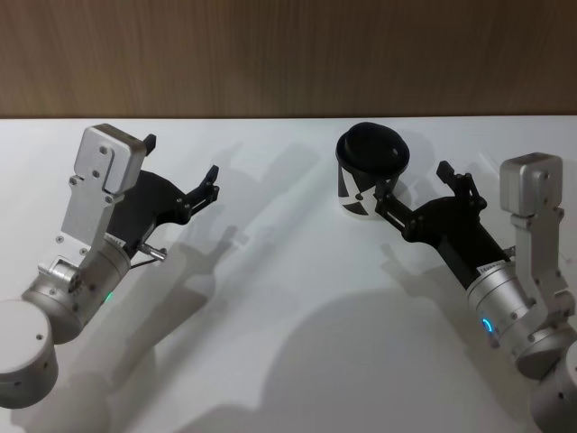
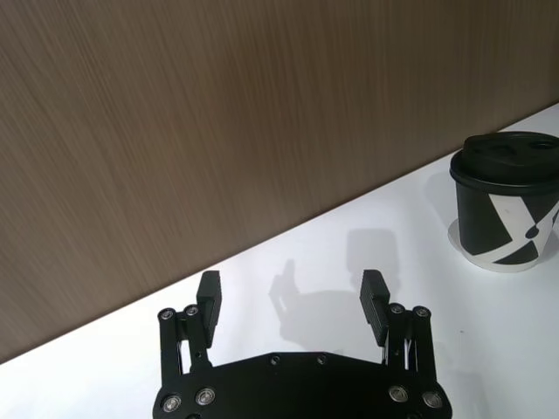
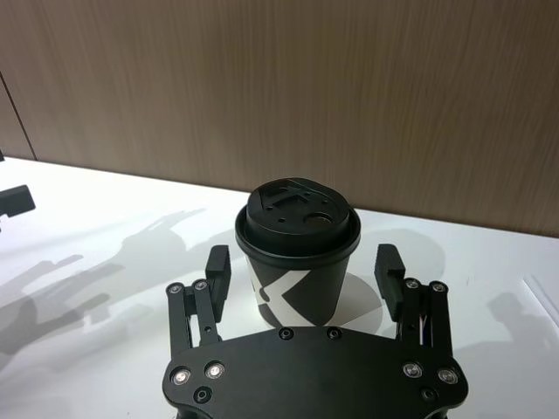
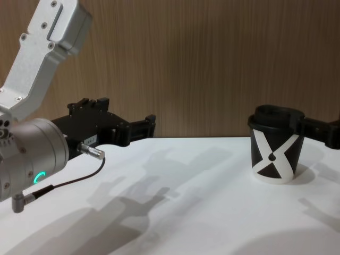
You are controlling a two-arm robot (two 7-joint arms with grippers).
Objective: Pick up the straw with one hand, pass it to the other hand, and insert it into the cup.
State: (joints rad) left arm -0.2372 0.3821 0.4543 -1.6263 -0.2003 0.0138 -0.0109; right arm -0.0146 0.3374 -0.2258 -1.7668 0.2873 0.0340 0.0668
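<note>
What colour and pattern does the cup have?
The cup is black with a white X, clearest in the chest view.

Surface: counter, white, flat, matte.
Far edge: meets a brown wood-grain wall.
On it: the cup, upright, lid on, white base rim seated on the counter.
Cup position: right of centre, near the far edge.

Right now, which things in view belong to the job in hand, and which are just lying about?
Part of the job:
- cup, upright, lid on
- right tool, open, the cup beyond its fingertips
- left tool, open, holding nothing, above the table's left

Just there:
- white table
- wooden wall
- thin dark cable on the left arm
</note>
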